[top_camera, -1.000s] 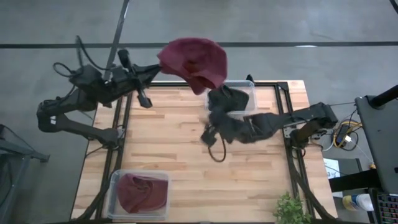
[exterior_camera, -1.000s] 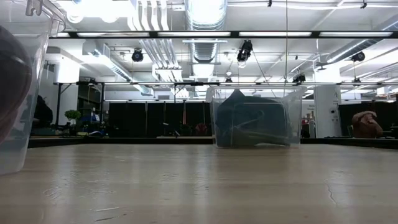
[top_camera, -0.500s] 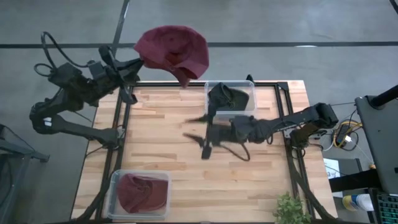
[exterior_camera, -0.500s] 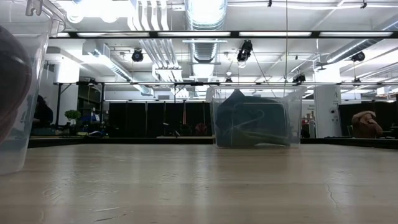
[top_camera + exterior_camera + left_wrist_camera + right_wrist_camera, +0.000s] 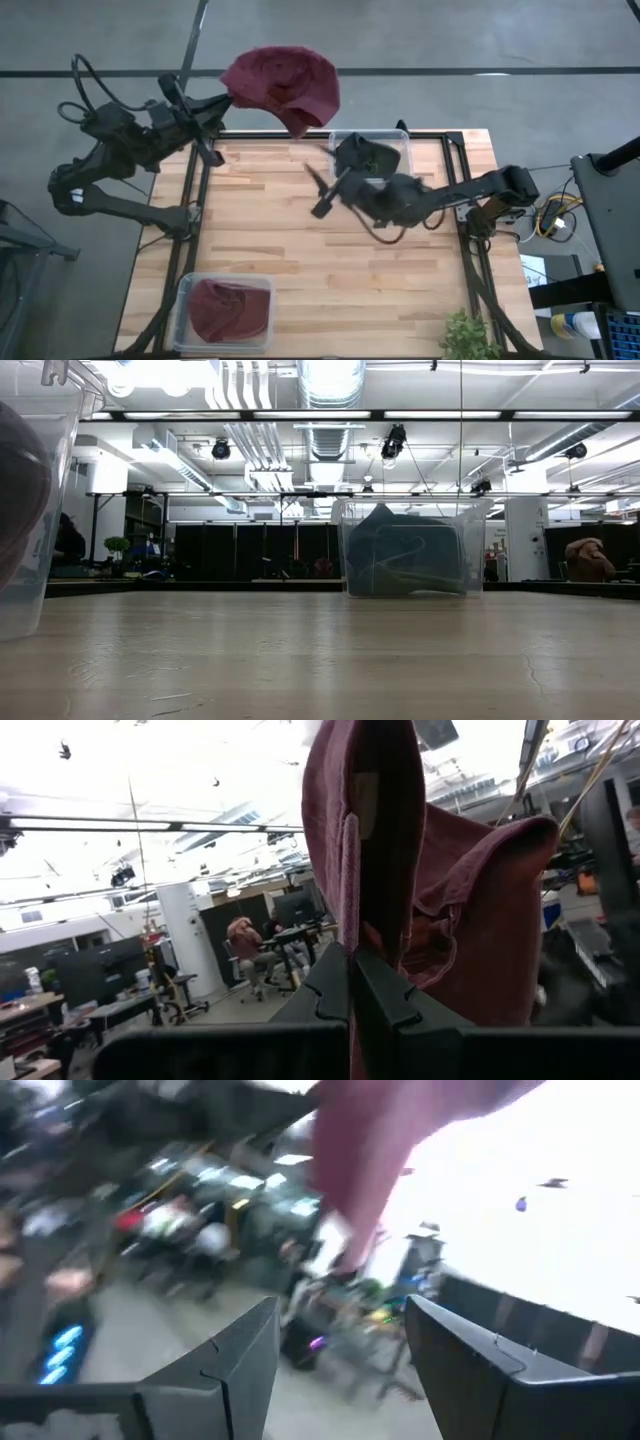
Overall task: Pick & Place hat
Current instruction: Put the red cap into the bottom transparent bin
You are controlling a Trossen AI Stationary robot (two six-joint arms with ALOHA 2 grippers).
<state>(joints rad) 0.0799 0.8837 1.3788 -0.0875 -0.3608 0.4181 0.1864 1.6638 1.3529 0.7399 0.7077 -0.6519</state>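
Fingers of my left end effector point(image 5: 228, 97) are pressed together on the maroon fabric hat point(image 5: 283, 83), which hangs in the air past the far-left edge of the wooden desk point(image 5: 270, 240). My right end effector point(image 5: 318, 190) hovers over the middle of the desk beside the clear plastic bin of dark hats point(image 5: 372, 153), its 2 fingers partly open and empty. At the near-left corner, 1 more clear bin point(image 5: 223, 311) holds another maroon hat.
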